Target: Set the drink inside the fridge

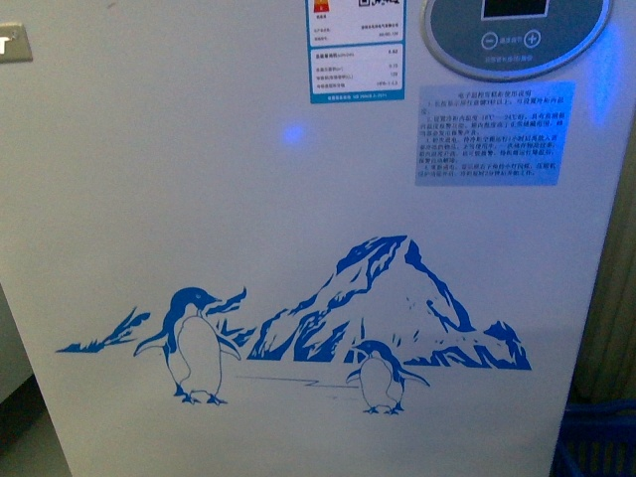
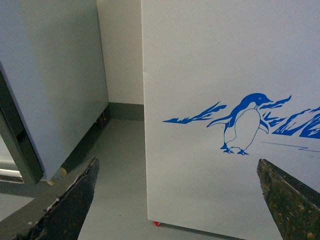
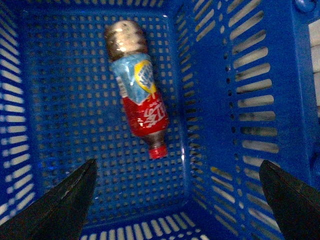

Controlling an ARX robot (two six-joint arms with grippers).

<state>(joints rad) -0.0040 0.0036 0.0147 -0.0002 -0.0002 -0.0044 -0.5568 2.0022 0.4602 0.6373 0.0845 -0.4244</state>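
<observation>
My right gripper (image 3: 177, 165) wide open, empty, above drink (image 3: 135, 85) lying flat in basket (image 3: 240, 100), ready for grab. Left gripper (image 2: 177, 161) open, empty, idle facing fridge (image 1: 298, 199) front.

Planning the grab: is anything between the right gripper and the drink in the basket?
Nothing. In the right wrist view, only bare basket floor separates the open right gripper from the drink, which lies on its side.

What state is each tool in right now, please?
Left tool: open, empty, facing the fridge.
Right tool: open, empty, pointed at the drink in the basket.
</observation>
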